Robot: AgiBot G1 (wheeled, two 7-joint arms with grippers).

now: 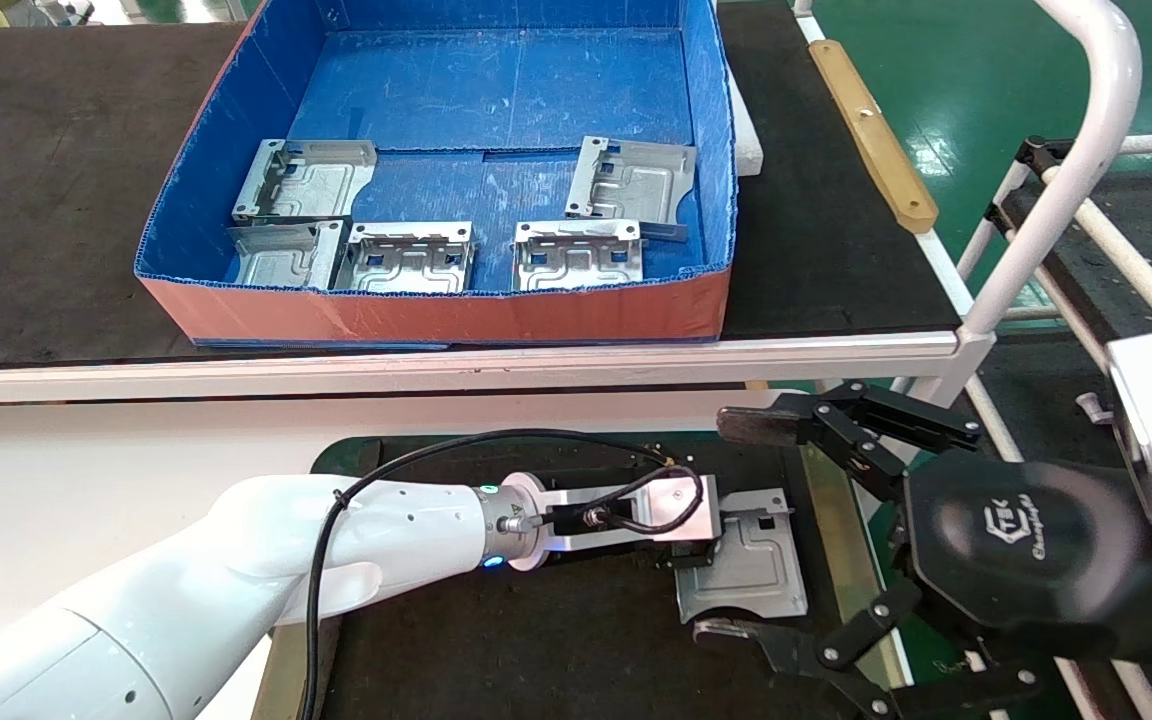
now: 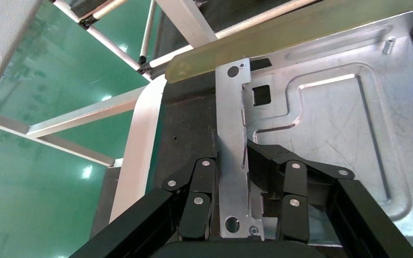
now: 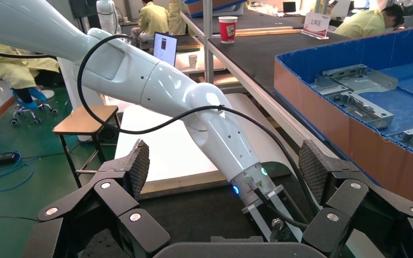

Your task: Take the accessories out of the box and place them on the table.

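Note:
One silvery bracket (image 1: pixel 754 572) (image 2: pixel 333 123) lies on the table's black mat (image 1: pixel 536 630), near its right side. My left gripper (image 1: pixel 708 545) (image 2: pixel 244 161) is shut on the bracket's upright edge tab, one finger on each side. Several more brackets (image 1: pixel 411 258) lie in the near half of the box (image 1: pixel 436 315), which stands on the white-framed bench behind. My right gripper (image 1: pixel 741 528) (image 3: pixel 223 169) hovers wide open just right of the table's bracket, holding nothing, with its pads (image 3: pixel 138 161) far apart.
A tan strip (image 2: pixel 279 40) runs along the table's edge right beside the bracket. White tube frames (image 1: pixel 1066 170) and a green floor lie to the right. A long tan wooden piece (image 1: pixel 871 130) rests on the bench right of the box.

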